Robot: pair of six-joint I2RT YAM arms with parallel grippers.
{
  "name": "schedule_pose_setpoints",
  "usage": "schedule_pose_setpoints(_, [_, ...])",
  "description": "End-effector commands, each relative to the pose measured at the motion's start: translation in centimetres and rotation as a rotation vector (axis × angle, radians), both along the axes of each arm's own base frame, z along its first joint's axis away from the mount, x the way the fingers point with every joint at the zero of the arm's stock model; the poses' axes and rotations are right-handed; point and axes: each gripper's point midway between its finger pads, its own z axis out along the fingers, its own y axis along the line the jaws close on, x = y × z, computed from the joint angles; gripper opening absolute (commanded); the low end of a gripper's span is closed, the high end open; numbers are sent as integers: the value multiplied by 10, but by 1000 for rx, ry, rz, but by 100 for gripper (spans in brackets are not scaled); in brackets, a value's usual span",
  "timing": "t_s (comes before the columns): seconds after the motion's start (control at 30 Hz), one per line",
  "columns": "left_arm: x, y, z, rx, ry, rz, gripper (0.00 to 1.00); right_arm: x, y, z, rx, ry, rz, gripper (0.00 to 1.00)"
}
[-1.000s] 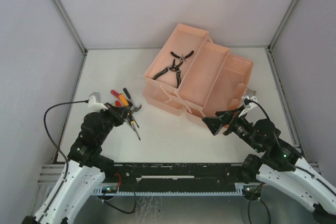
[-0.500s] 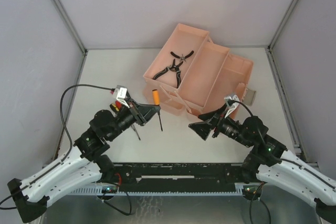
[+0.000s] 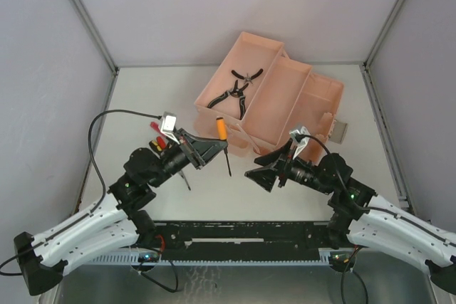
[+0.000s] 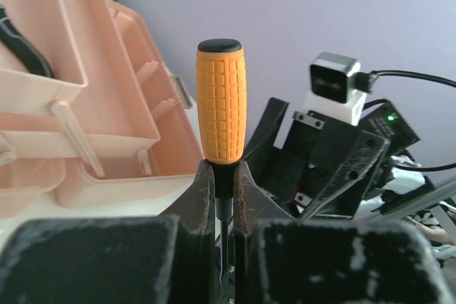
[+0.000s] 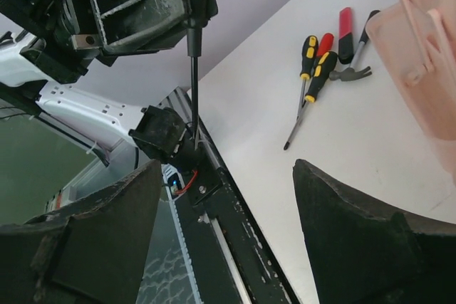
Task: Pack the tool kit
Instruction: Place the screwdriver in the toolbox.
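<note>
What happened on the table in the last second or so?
The left gripper lifted the orange screwdriver off the table and carried it right, toward the toolbox. The right gripper, open and empty, swung left toward it. The toolbox, the pliers inside it and the other tools on the table stayed put.

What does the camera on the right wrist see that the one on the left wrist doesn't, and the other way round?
Only the right wrist view shows the loose tools lying on the table, among them two yellow-black screwdrivers and a small hammer. Only the left wrist view shows the black handle of the pliers inside the pink toolbox, and the right arm facing it. Both show the orange-handled screwdriver clamped in the left fingers, and part of that toolbox.
</note>
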Motion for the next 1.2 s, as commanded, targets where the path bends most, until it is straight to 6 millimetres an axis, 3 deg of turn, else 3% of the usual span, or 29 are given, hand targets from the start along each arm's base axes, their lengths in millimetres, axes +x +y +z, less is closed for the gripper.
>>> schedule_pose_setpoints(0.0, [-11, -10, 23, -91, -36, -70, 0, -9, 12, 24, 76, -39, 67, 72])
schedule_pose_setpoints(0.3, [-20, -31, 24, -120, -18, -131, 0, -18, 31, 30, 70, -50, 130, 59])
schedule_pose_setpoints(0.9, [-40, -51, 23, -101, -33, -238, 0, -12, 26, 35, 83, -56, 80, 22])
schedule_pose_setpoints(1.03, [-42, -55, 19, -99, -24, -258, 0, -10, 22, 37, 87, -58, 59, 0])
schedule_pose_setpoints(1.13, [-38, -54, 15, -65, -20, -234, 2, -5, 16, 39, 89, -54, 16, 0])
schedule_pose_setpoints(1.17, [-36, -53, 12, -43, -17, -218, 9, -3, 14, 38, 87, -50, 1, 0])
